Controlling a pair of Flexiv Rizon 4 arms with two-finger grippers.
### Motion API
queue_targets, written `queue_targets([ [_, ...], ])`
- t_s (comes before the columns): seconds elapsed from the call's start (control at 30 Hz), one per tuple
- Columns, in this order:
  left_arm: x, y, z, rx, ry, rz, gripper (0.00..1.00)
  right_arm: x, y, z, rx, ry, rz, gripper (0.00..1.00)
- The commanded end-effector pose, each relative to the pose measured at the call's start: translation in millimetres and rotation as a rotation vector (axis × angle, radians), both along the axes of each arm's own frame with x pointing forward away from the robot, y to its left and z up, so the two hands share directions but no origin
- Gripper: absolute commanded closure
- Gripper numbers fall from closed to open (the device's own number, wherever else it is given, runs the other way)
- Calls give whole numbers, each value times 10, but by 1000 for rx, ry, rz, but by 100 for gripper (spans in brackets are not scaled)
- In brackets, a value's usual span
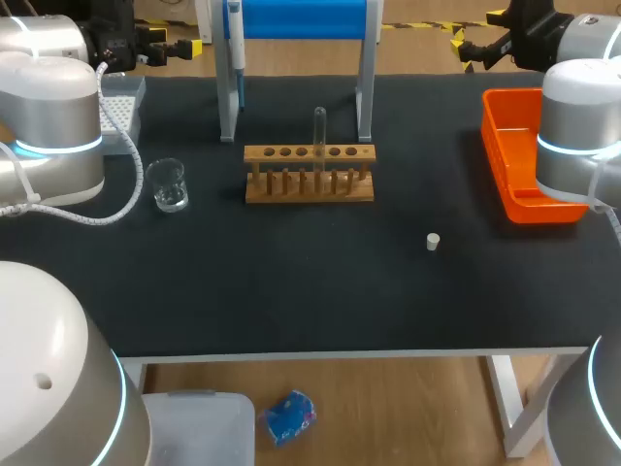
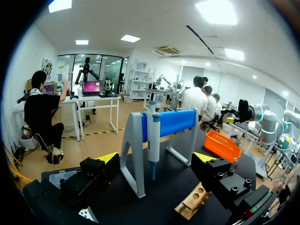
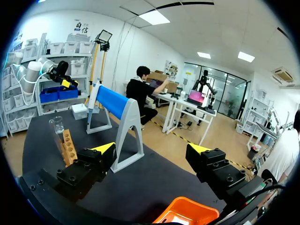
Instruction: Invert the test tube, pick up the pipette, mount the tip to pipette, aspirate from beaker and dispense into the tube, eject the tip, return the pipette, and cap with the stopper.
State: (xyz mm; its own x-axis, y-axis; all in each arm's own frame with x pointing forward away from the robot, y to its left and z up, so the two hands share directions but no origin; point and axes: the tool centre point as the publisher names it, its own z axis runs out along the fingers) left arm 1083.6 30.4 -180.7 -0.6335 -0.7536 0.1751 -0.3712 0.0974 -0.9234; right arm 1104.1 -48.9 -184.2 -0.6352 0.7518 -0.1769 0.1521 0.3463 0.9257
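none of the steps shows as done, by my reading. the test tube (image 1: 319, 131) stands upright in the wooden rack (image 1: 309, 184) at the middle of the counter (image 1: 310, 282). it is too thin and clear to tell whether its mouth points up or down, so the inverting cannot be ticked off. the pipette (image 1: 236, 53) hangs on the blue stand (image 1: 303, 17) behind the rack, with no tip that i can make out on its end. the beaker (image 1: 168, 184) sits to the left of the rack. the stopper (image 1: 433, 242) lies alone on the counter to the right, well apart from the tube, so capping is not done. both arms are at the far corners. the left tool (image 2: 156, 158) is spread wide with nothing between its yellow ends, facing the stand and pipette. the right tool (image 3: 152, 150) is likewise spread and empty, near the orange bin (image 1: 495, 136). everything from the pick-up to the cap looks left to do

hard to make out: whether the beaker holds any liquid. the tip box (image 1: 121, 102) at the far left is partly cut off by the left arm, its tips too small to count. in the head view both tools are dark and small at the far edge, so their spread is read from the wrist views only
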Motion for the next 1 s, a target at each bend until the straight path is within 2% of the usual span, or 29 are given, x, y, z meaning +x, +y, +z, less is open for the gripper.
queue_targets([
  [0.03,1,1,-5,0,-1,0,0,-124,91,88,-20,-66,74,0],
  [0.13,1,1,-5,0,-1,0,0,-347,224,150,0,-104,165,0],
  [0.5,1,1,-5,0,-1,0,0,-1169,754,76,124,-93,505,0],
  [0.63,1,1,-5,0,-1,0,0,-1444,953,-28,78,-97,636,0],
  [0.67,1,1,-5,0,-1,0,0,-1478,982,-62,52,-109,643,0],
  [0.97,1,1,-5,0,-1,0,0,-1478,982,-62,52,-109,643,0],
  [1.0,-74,-27,10,12,-14,-15,0,-1478,982,-62,52,-109,643,0],
])
